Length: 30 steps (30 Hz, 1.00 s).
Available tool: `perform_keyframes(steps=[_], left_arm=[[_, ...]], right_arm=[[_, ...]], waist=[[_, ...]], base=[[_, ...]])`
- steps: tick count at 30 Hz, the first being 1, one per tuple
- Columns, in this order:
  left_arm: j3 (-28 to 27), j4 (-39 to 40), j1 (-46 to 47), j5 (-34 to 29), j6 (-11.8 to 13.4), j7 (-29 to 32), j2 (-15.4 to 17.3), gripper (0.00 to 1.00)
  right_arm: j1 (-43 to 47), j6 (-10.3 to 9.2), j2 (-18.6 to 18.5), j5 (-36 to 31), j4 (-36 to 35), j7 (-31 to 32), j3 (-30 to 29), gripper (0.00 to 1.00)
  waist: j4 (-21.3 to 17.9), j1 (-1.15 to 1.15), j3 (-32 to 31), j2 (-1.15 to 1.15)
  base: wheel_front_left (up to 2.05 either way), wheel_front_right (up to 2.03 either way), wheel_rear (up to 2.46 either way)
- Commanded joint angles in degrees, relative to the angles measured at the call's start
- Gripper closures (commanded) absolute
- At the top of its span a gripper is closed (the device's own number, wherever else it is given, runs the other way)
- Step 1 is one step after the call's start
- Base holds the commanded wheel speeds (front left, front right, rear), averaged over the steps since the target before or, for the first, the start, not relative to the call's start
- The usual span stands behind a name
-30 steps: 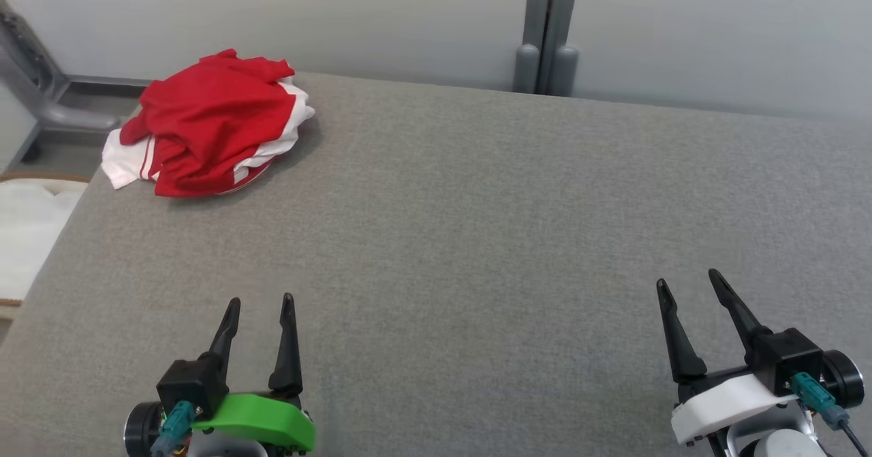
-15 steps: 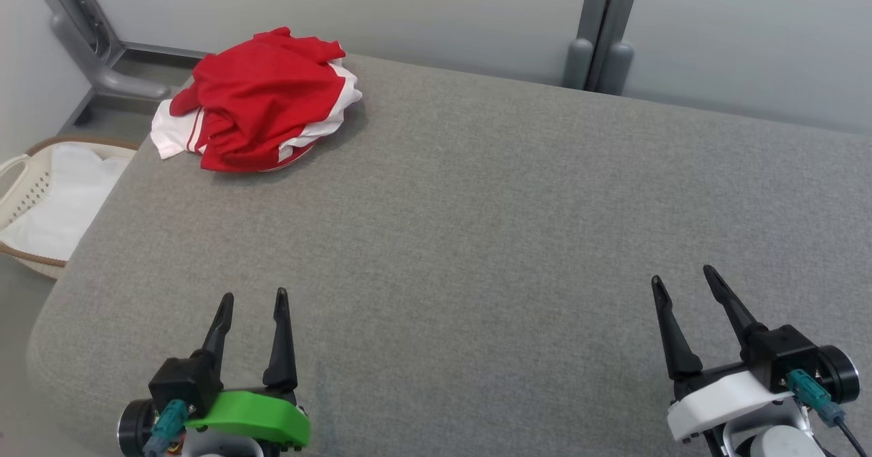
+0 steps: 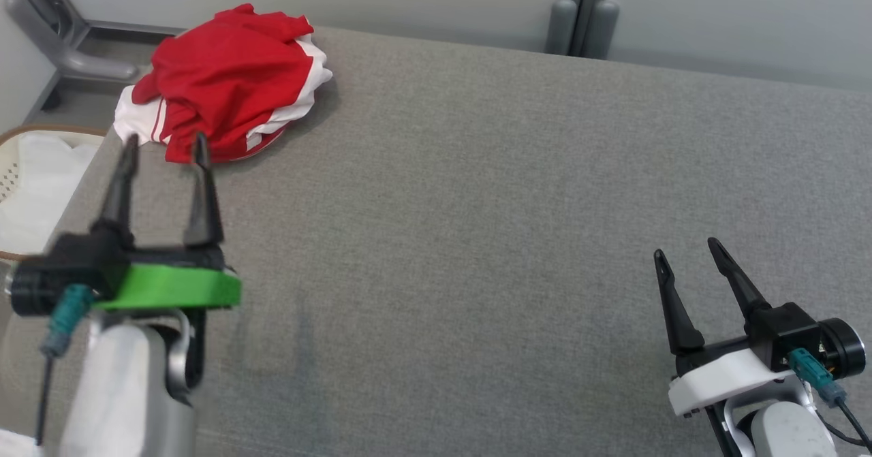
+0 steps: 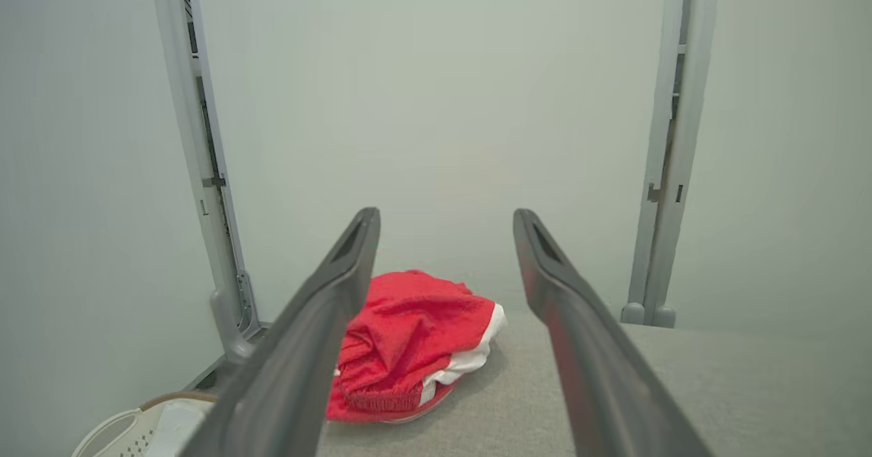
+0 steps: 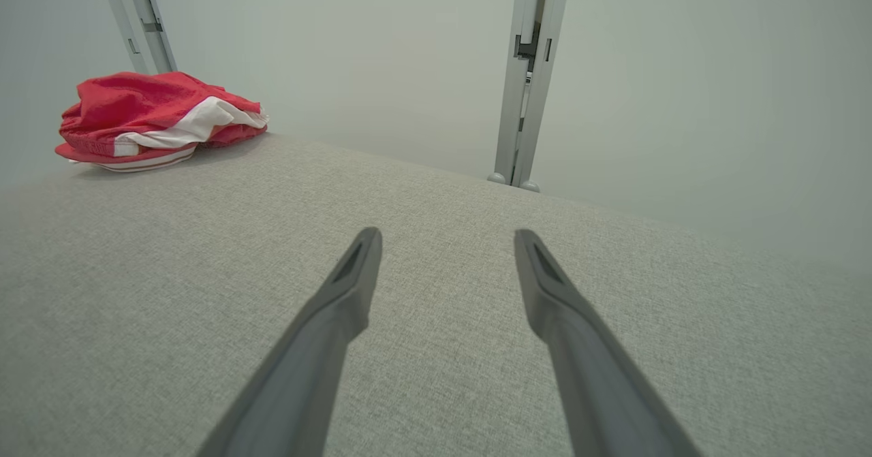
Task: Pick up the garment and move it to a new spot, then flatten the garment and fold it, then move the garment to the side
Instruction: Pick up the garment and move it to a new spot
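A crumpled red and white garment (image 3: 225, 79) lies in a heap at the far left corner of the grey padded table (image 3: 477, 191). My left gripper (image 3: 163, 147) is raised above the table's left side, open and empty, its fingertips just short of the heap's near edge. In the left wrist view the garment (image 4: 409, 341) sits ahead between the spread fingers (image 4: 320, 334). My right gripper (image 3: 688, 249) rests open and empty near the front right. Seen from the right wrist, the garment (image 5: 150, 120) lies far off at the upper left.
A white laundry basket (image 3: 34, 184) with pale cloth stands on the floor beside the table's left edge. Grey partition walls with metal posts (image 3: 579, 7) close the far side. A metal frame leg (image 3: 48, 28) stands at the far left.
My left arm has lifted and reached forward toward the garment, staying open. The head camera has shifted, so the whole scene moved in view. The right gripper has barely moved.
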<state>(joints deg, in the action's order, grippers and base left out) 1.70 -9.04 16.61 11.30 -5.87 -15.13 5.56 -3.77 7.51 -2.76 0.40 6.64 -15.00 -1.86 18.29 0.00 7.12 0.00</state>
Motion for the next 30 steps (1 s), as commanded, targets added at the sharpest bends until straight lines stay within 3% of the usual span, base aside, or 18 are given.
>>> perform_keyframes(steps=[1, 8, 16, 24, 30], left_arm=[[-1.3, 0.4, 3.8, 0.1, -0.4, 0.0, 1.5, 0.0], [-5.0, -5.0, 19.1, 0.8, -1.2, 0.0, 9.7, 0.0], [-7.4, -21.0, 29.7, 3.9, -1.5, 3.2, 16.8, 0.0], [-7.7, -35.5, 32.2, 5.4, -0.8, 7.4, 17.6, 0.0], [-7.8, -43.4, 32.9, 5.8, 0.3, 6.8, 17.8, 0.0]], right_arm=[[-1.1, -0.04, -0.2, -0.7, -0.4, -0.3, 0.1, 0.0], [-4.3, -0.05, -0.2, -2.4, -1.1, -0.3, 1.9, 0.0], [-9.3, -0.05, -0.2, -3.5, -2.2, -0.3, 4.1, 0.0], [-11.2, -0.05, -0.2, -4.4, -3.1, -0.3, 3.9, 0.0], [-11.2, -0.05, -0.2, -4.7, -3.3, -0.3, 4.0, 0.0]], waist=[[-1.4, 0.0, 2.1, 0.0], [-5.5, 0.0, 8.3, 0.0], [-10.9, 0.0, 16.9, 0.0], [-12.6, 0.0, 22.7, 0.0], [-12.2, 0.0, 24.2, 0.0]], base=[[0.0, 0.0, 0.0], [0.0, 0.0, 0.0], [0.0, 0.0, 0.0], [0.0, 0.0, 0.0], [0.0, 0.0, 0.0]])
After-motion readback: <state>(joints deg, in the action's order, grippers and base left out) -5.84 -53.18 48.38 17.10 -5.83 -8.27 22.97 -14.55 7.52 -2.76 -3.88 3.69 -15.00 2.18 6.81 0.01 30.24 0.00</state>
